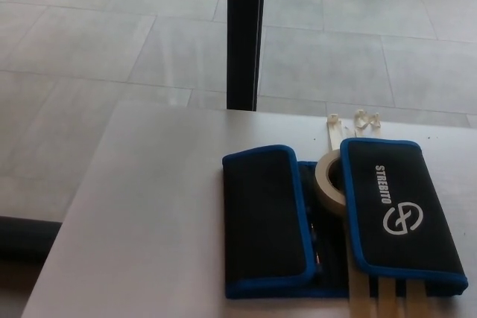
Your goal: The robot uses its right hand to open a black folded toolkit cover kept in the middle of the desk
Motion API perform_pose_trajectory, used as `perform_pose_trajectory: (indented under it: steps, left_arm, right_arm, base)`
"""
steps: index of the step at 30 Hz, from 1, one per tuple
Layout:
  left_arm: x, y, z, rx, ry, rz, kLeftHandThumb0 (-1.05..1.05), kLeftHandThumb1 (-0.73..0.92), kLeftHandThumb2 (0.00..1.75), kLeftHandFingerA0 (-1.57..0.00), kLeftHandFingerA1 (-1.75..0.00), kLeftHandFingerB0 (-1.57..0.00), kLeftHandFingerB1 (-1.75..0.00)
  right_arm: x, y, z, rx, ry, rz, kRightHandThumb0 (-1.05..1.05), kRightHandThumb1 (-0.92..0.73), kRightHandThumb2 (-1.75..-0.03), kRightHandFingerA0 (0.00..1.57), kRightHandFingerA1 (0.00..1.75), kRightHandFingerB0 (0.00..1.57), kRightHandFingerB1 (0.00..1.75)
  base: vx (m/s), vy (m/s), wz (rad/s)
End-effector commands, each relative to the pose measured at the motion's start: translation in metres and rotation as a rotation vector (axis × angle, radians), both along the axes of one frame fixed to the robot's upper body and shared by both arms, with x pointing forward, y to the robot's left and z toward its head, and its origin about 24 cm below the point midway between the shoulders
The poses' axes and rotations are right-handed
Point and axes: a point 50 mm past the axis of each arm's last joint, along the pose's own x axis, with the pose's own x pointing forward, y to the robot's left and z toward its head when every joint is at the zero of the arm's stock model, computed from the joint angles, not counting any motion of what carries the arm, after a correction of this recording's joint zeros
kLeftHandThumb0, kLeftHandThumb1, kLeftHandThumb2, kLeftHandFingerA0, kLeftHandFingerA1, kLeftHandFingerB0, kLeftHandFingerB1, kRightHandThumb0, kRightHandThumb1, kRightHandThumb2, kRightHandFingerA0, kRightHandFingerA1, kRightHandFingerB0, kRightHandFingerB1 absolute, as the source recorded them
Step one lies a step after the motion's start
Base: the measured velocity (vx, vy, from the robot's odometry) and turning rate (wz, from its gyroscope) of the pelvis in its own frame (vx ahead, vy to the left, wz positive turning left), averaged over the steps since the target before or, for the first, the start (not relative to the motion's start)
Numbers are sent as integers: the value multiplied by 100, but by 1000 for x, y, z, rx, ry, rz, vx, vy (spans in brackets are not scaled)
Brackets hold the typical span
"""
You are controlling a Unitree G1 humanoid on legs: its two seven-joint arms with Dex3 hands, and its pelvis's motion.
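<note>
Black fabric toolkit cover (pixel 335 217) with blue piping lies on the pale table (pixel 156 221), toward the near right part of the view; two flaps show, left flap (pixel 264 217) plain black, right flap (pixel 399 210) printed with white lettering and a round white logo; both flaps folded inward, a narrow gap between them showing the inner pockets; dark tools in that gap, too small to tell apart; roll of beige tape (pixel 329 182) stands tilted in the gap at the far end, resting against the right flap's edge; pale strips of tape stick out past the cover's far edge onto the table, more pale strips (pixel 387 299) come out under the near edge; black vertical post (pixel 246 35) rises behind the table's far edge; grey tiled floor (pixel 112 35) beyond; dark bar (pixel 26 237) at lower left beside the table; neither robot hand shows in the head view, so whether they are wide or narrow I cannot tell.
</note>
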Motion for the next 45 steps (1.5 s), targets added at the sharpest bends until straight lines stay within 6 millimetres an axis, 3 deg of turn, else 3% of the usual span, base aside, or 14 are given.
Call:
perform_pose_trajectory:
  steps: [1,7,10,15,16,23,24,25,34,42,43,44,45]
  left_arm:
    - [-3,12,11,43,-50,50,-46,48,56,-71,-79,-76,-56]
    - [1,12,12,43,-56,34,-48,51,56,-66,-79,-77,-55]
    - [3,12,14,57,-57,33,-47,50,56,-72,-78,-80,-55]
    - [6,12,14,42,-63,40,-46,51,55,-66,-75,-74,-56]
    - [7,12,14,41,-72,43,-47,48,56,-71,-81,-73,-58]
    - [9,11,14,33,-71,40,-47,51,55,-66,-77,-77,-56]
    - [10,10,14,44,-70,42,-47,50,56,-70,-80,-77,-57]
    - [10,10,14,51,-59,28,-46,51,56,-69,-75,-77,-56]
    - [11,9,13,32,-80,24,-44,51,56,-63,-75,-75,-56]
    - [13,8,14,47,-66,16,-46,51,56,-70,-75,-79,-56]
    - [13,8,13,40,-55,20,-50,52,56,-74,-78,-82,-53]
    - [12,8,12,27,-65,23,-47,51,56,-65,-72,-76,-55]
    - [12,7,12,33,-64,23,-47,51,56,-70,-74,-79,-55]
  right_arm:
    - [-19,49,-17,-602,63,504,-57,-58,-58,23,54,28,37]
    - [-15,53,-25,-696,75,558,-54,-57,-57,21,55,30,38]
    - [-13,55,-26,-731,81,575,-52,-57,-58,19,55,31,38]
    - [-8,56,-25,-930,6,571,-56,-59,-58,29,53,36,38]
    - [-8,55,-26,-961,-5,571,-56,-59,-58,28,53,36,38]
    - [-2,48,-34,-1194,-61,572,-56,-59,-57,27,53,38,40]
    - [0,46,-39,-1294,-75,566,-58,-47,-82,21,57,31,50]
    - [1,45,-41,-1327,-94,548,-59,-46,-82,21,57,31,50]
    - [10,47,-51,-1426,-170,460,-57,-48,-83,24,58,32,51]
    - [19,55,-56,-1426,-282,356,-51,-45,-80,20,58,32,52]
    - [21,57,-56,-1410,-301,339,-45,-60,-58,21,56,40,42]
    - [22,59,-55,-1401,-312,325,-44,-61,-58,20,55,39,41]
    - [23,59,-56,-1390,-310,321,-43,-63,-59,19,54,38,40]
  base:
    - [0,0,0]
    - [0,0,0]
    - [0,0,0]
    - [0,0,0]
    - [0,0,0]
    - [0,0,0]
    - [0,0,0]
    - [0,0,0]
    - [0,0,0]
    - [0,0,0]
    - [0,0,0]
    - [0,0,0]
    - [0,0,0]
